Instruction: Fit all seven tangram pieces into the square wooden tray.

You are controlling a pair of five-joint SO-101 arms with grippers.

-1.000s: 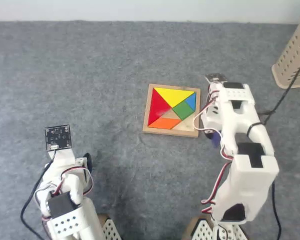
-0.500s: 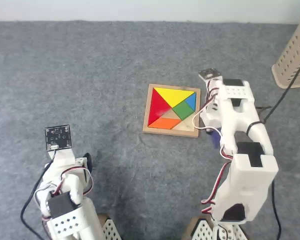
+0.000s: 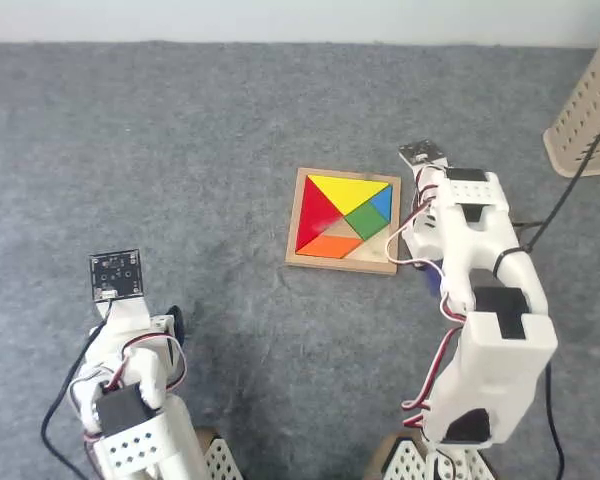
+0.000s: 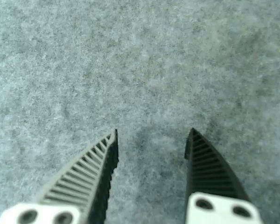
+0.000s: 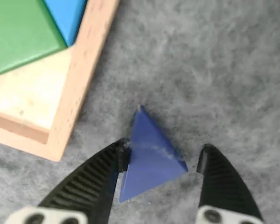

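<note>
The square wooden tray point(image 3: 340, 264) lay near the middle of the grey carpet point(image 3: 180, 150), a little toward its right edge, with five pieces seated in it. A yellow triangle point(image 3: 348, 190) ran along the tray's far edge and a red triangle point(image 3: 315, 215) along its left edge. An orange piece point(image 3: 332, 246) sat by the near left corner, a light blue triangle point(image 3: 382, 203) against the right edge near the far corner, and a green square point(image 3: 365, 220) just inside that. Bare wood point(image 3: 375, 250) showed at the tray's near right corner. A dark blue triangle point(image 5: 147, 156) lay flat on the carpet just outside the tray's rim, close to that corner. The right gripper point(image 5: 162, 148) was spread wide and straddled this triangle without holding it. One fingertip point(image 5: 114, 156) touched or nearly touched the triangle's edge, and the other stood slightly clear of its far corner. The right arm point(image 3: 475, 230) stood just beside the tray's right edge. At the carpet's near left corner, the left gripper point(image 4: 153, 132) was open with nothing between its jaws and looked down on bare carpet. A slatted basket point(image 3: 590, 110) stood at the carpet's far right corner.
</note>
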